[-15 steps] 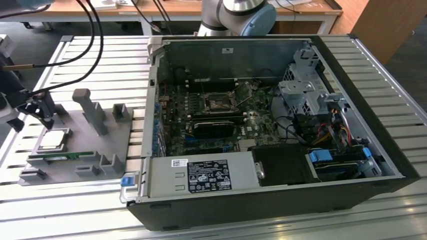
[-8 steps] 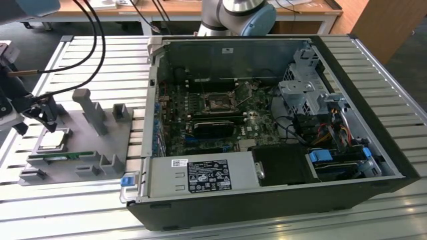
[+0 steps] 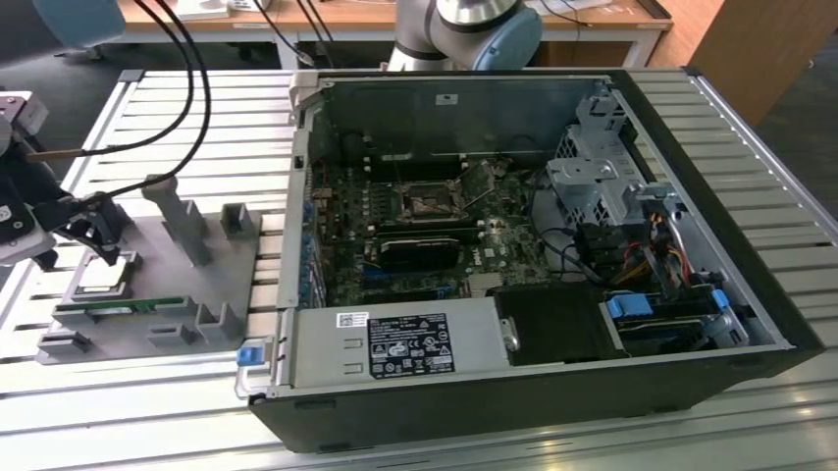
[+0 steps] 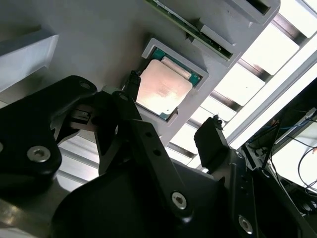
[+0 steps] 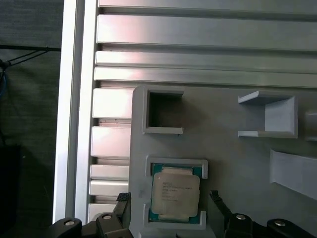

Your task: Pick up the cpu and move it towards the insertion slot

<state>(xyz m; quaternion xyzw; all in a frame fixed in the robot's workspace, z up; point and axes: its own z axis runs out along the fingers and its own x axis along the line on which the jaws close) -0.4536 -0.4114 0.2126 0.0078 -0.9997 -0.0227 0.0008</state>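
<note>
A slatted metal table (image 3: 747,147) is being taken up across most of its width by an open computer case (image 3: 392,412). On the motherboard inside, the insertion slot (image 3: 429,202) is lying near the board's middle, its dark square being framed in silvery metal. Toward the table's edge at the exterior view's left, a grey fixture plate (image 3: 183,285) is being carried on the slats, just beside the case. Over the plate's outer edge the gripper (image 3: 102,247) is being held low, its black fingers being spread wide apart with nothing clamped between them. The cpu (image 3: 102,285) is lying flat in a shallow square pocket of the plate, well apart from the slot. In the first wrist view the chip (image 5: 175,192) is being straddled by the fingertips (image 5: 124,201), one at each side of the pocket, with a gap at both sides. A green memory stick (image 3: 125,310) is being held in a neighbouring groove.
</note>
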